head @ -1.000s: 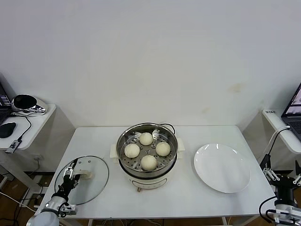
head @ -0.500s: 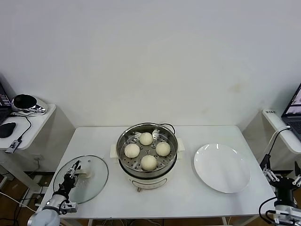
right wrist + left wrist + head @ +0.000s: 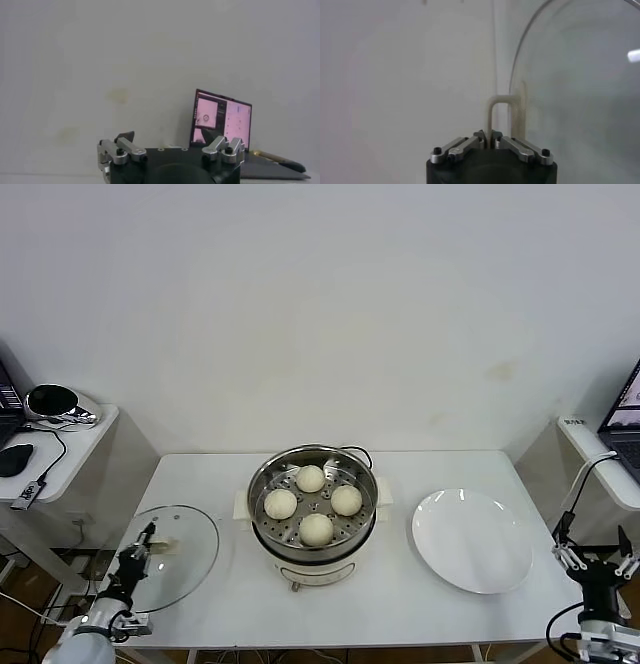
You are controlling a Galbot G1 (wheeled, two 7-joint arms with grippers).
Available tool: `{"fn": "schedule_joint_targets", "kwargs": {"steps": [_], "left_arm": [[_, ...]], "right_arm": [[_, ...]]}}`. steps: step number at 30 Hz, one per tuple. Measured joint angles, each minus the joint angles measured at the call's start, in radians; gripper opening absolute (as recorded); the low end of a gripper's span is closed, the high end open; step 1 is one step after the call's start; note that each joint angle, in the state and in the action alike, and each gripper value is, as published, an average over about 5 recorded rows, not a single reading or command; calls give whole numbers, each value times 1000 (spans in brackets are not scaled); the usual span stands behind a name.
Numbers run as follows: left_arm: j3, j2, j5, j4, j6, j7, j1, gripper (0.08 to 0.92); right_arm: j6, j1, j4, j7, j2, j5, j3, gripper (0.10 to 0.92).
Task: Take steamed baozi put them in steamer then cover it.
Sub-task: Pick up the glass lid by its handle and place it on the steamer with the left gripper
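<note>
Four cream-white steamed baozi (image 3: 313, 503) sit on the perforated tray inside the shiny steel steamer (image 3: 262, 484) at the table's middle. My left gripper (image 3: 143, 540) is shut on the cream handle (image 3: 491, 116) of the clear glass cover (image 3: 185, 559) and holds it about level at the table's front left corner. In the left wrist view the cover's glass (image 3: 575, 90) lies about level below the fingers, as the view is turned on its side. My right gripper (image 3: 596, 556) is open and empty, parked off the table's front right corner.
A flat white plate (image 3: 471, 540) lies on the table right of the steamer. A side shelf with a shiny object (image 3: 55, 404) stands at the far left. A laptop (image 3: 625, 419) sits on a shelf at the far right, and shows in the right wrist view (image 3: 220, 122).
My left gripper has closed on the cover's handle and drawn it slightly left and back. The right arm has barely moved.
</note>
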Motion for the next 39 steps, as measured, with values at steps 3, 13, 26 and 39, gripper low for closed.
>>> {"fn": "schedule_joint_targets", "kwargs": {"steps": [3, 13, 26, 39], "left_arm": [[-41, 10, -34, -86, 59, 21, 50, 137], [-108, 70, -145, -386, 283, 136, 129, 137], [243, 166, -159, -532, 548, 252, -106, 137], [645, 59, -32, -477, 735, 420, -458, 137]], "right_arm": [[-4, -6, 6, 1, 1, -4, -10, 823], [-14, -28, 32, -1, 14, -29, -42, 823], [-34, -45, 66, 17, 56, -118, -86, 823], [-50, -31, 59, 27, 95, -204, -121, 823]]}}
